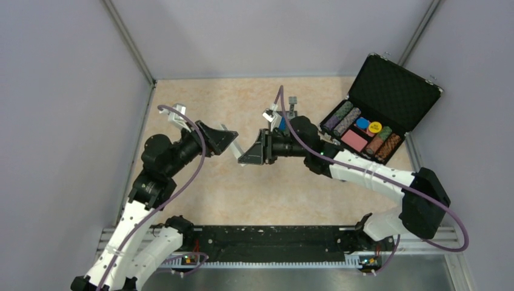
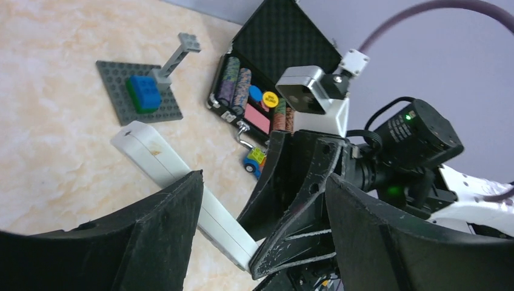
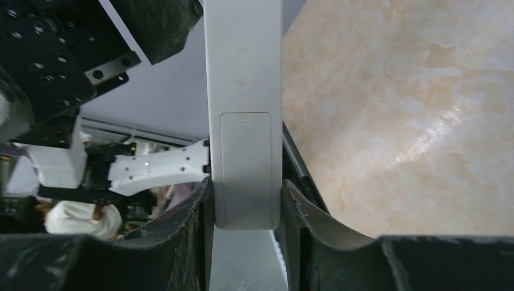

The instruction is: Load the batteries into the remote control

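From above, the remote control [image 1: 240, 147] is hanging over the table [image 1: 273, 194] between the left gripper [image 1: 229, 141] and the right gripper [image 1: 245, 156]. In the left wrist view, the left fingers [image 2: 151, 236] are standing wide apart, the remote passing beside one. In the right wrist view, the right fingers [image 3: 182, 242] are clamping the remote's end, with its closed cover [image 3: 245, 160] facing the camera.

Top camera: high, on the near side of remote control [image 1: 237, 147], facing down, far off. Left wrist: close, looking along remote control toward chip case [image 2: 282, 36] beyond. Right wrist: nearest, against its back. All three share it.
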{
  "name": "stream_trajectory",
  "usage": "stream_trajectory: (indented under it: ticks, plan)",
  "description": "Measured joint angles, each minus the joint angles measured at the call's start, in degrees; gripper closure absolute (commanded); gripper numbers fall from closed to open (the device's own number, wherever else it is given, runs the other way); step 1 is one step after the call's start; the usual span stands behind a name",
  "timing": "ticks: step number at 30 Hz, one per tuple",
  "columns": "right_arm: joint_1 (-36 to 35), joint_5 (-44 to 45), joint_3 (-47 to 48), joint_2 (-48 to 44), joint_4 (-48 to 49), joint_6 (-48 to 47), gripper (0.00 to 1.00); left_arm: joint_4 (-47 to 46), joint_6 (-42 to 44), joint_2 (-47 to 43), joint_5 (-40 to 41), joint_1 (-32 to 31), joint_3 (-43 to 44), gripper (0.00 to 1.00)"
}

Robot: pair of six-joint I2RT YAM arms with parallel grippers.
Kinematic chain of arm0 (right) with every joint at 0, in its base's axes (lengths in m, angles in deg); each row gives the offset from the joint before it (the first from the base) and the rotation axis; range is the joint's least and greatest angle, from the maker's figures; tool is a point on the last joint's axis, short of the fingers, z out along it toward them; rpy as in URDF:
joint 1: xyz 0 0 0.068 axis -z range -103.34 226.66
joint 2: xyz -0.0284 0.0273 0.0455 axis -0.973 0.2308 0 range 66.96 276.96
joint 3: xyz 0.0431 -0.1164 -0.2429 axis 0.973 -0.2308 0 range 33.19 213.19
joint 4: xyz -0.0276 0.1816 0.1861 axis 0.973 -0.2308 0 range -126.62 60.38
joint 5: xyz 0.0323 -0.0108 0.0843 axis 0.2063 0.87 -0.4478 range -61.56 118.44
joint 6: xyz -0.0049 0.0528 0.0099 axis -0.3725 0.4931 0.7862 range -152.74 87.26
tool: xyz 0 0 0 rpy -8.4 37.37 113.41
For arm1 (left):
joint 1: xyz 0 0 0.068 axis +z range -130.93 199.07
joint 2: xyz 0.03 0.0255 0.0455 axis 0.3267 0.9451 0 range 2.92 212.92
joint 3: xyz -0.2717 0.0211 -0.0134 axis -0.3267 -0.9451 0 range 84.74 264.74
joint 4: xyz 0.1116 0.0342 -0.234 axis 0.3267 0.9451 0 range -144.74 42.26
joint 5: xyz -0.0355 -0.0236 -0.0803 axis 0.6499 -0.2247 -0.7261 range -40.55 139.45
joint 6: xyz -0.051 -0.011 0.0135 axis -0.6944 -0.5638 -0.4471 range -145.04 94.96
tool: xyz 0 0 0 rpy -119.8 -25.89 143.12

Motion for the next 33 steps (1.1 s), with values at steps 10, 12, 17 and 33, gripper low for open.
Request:
stream_trajectory:
  ticks: [10,12,17,33]
  plan:
    - [1.0,-6.2,0.3,0.2,10.5,13.1,0.78,0.1,3.8,-1.2,-3.6,0.0,5.3,0.21]
    - [1.0,-6.5,0.3,0.2,11.7,13.7,0.79,0.8,3.8,-2.1,-3.6,0.0,5.7,0.21]
    - [1.0,-6.4,0.3,0.2,13.3,15.4,0.78,5.5,2.0,-4.9,3.3,0.0,6.1,0.20]
    - [1.0,-10.6,1.0,0.2,23.9,24.5,0.78,-6.7,-7.4,0.2,-4.0,0.0,2.3,0.43]
